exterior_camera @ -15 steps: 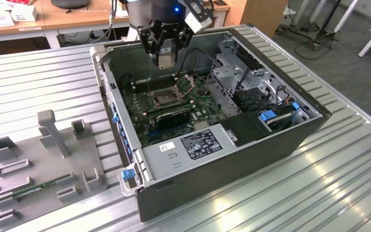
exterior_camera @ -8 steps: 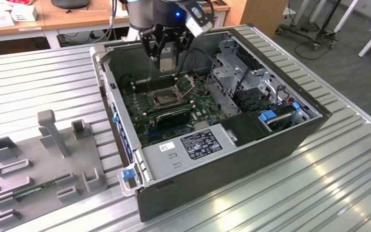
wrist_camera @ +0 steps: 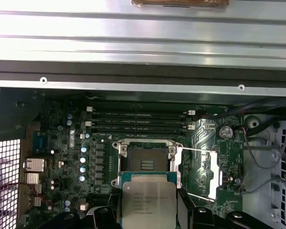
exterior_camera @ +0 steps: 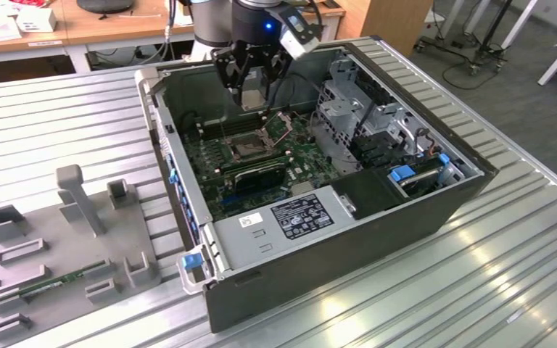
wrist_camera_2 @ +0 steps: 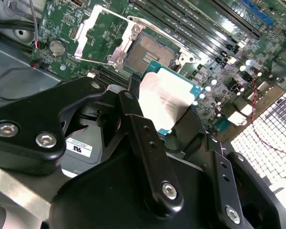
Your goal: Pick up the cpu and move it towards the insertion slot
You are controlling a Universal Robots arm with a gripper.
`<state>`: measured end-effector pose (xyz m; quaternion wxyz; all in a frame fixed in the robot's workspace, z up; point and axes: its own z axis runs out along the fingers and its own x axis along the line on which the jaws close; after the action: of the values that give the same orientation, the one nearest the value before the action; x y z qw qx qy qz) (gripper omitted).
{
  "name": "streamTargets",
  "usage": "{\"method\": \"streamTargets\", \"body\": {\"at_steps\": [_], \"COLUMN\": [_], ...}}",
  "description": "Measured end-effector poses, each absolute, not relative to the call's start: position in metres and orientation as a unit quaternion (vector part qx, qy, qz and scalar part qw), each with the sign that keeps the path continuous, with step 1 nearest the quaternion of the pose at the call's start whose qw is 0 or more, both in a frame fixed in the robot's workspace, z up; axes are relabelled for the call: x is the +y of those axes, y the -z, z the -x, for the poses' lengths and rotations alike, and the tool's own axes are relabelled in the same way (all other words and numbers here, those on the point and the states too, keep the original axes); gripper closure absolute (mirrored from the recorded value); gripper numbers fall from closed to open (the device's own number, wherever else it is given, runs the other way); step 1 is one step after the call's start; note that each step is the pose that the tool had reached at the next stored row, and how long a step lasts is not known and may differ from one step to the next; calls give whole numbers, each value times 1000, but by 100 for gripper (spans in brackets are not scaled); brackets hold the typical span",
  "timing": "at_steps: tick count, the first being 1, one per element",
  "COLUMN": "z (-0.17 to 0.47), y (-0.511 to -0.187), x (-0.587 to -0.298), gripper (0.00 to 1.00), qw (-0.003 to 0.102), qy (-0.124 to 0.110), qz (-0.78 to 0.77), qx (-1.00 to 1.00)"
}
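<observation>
Fingers (wrist_camera_2: 174,129) are closed on the cpu (wrist_camera_2: 168,100), so pickup is done. I hold it inside the open computer case (exterior_camera: 434,210), just short of the insertion slot (wrist_camera: 145,162); seating remains.

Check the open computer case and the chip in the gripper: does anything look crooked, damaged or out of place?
Nothing stands out. The gripper holds the cpu by its edges above the motherboard, near the insertion slot, whose frame is open and empty.
</observation>
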<state>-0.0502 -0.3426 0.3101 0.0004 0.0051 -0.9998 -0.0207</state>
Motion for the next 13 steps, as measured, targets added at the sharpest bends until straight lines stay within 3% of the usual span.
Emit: {"method": "streamTargets", "body": {"at_steps": [13], "z": [50], "y": [-310], "x": [-340], "gripper": [45], "qw": [0], "qy": [21], "qz": [-5], "qx": [-1000]}}
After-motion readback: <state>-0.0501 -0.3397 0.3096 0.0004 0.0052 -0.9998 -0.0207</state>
